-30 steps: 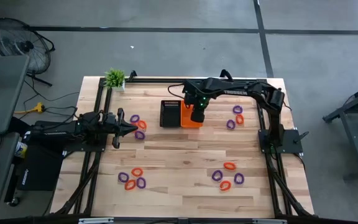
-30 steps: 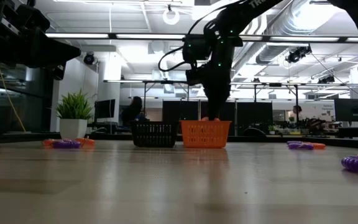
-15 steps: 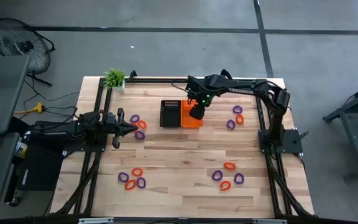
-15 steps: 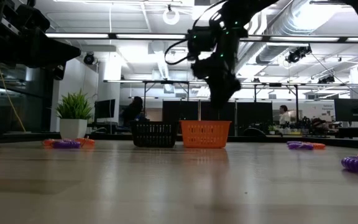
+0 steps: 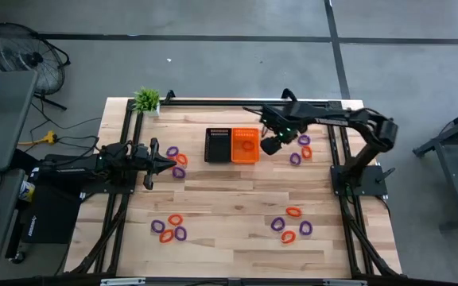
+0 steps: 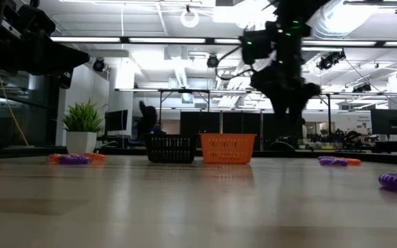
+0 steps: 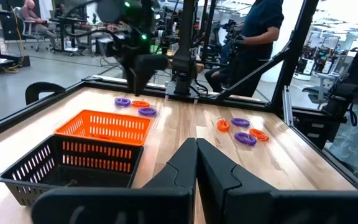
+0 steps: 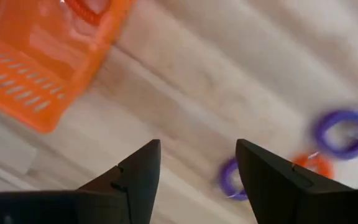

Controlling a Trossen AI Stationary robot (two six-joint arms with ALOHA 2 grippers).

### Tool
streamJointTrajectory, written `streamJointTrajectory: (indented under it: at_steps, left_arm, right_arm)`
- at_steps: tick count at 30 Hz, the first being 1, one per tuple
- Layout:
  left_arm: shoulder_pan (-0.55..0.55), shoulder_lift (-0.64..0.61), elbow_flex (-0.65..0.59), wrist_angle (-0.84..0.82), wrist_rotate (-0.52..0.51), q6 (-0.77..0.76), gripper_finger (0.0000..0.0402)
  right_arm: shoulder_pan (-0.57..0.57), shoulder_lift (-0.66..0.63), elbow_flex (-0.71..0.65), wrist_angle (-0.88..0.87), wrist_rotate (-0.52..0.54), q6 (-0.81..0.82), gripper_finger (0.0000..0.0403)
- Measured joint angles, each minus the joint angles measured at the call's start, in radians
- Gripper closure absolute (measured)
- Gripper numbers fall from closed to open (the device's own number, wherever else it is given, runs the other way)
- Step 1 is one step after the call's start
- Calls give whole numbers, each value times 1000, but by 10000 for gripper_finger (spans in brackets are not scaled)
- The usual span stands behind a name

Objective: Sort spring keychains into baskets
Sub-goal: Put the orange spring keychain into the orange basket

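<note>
Orange coil: one lies in the orange basket (image 5: 246,145), beside the black basket (image 5: 217,144).
Right gripper (image 5: 272,144): fingers wide, empty, between orange basket and nearest keychains (image 5: 300,149), likely its next pick.
Left gripper (image 5: 168,163): fingers closed, waiting beside far-side coils (image 5: 176,160).

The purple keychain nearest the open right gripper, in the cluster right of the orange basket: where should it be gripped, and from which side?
Probably from straight above. The purple keychain lies flat on the table, so the right gripper could drop one open finger inside the loop and one outside, pinching the coil on the side facing away from the neighbouring orange keychain.
</note>
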Motion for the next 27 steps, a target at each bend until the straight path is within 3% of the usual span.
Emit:
streamJointTrajectory:
  at_steps: [9,27]
  left_arm:
    - [0,0,0,0,0,0,400]
    - [0,0,0,0,0,0,400]
  right_arm:
    - [-58,-179,-270,78,66,182,206]
    - [-194,-189,-476,239,26,219,215]
